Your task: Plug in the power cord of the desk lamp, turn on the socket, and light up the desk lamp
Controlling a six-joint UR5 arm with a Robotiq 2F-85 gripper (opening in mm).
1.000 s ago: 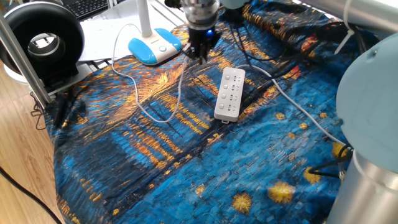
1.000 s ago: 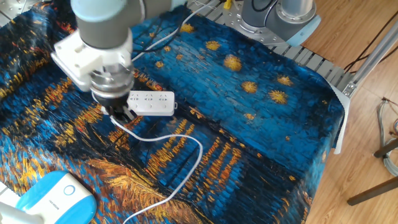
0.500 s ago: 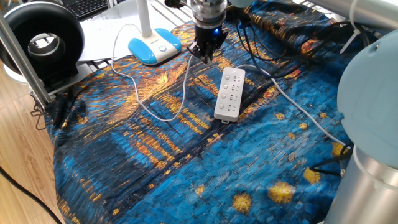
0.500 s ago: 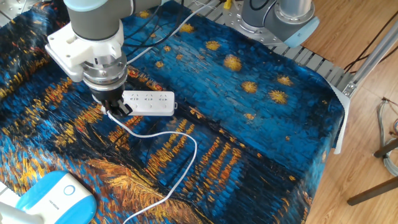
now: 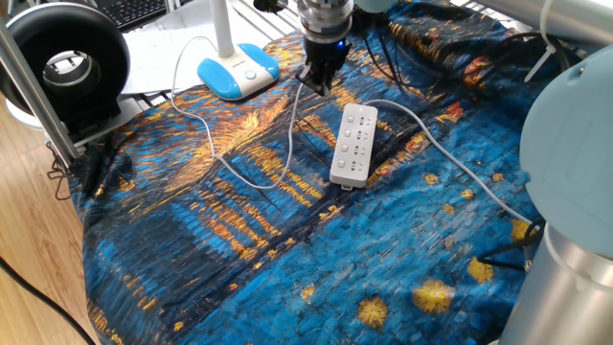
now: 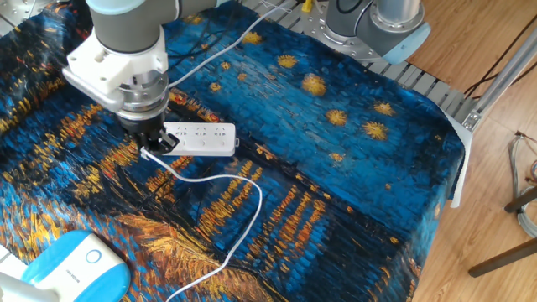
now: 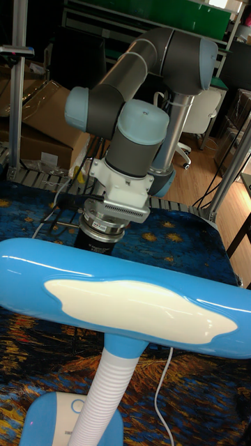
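Gripping the plug end of the power cord (image 6: 220, 178), the claw (image 6: 152, 143) has shifted only slightly over the last second at the near end of the socket (image 6: 200, 139), hovering just beside its outlets. Its fingers look nearly closed on the small plug, though the plug itself is mostly hidden. The cord trails off in a loose loop toward the desk lamp (image 5: 238, 70) at the desk's (image 5: 287, 240) edge. Judging by this, insertion is the step at hand; the switch and lamp button remain untouched.
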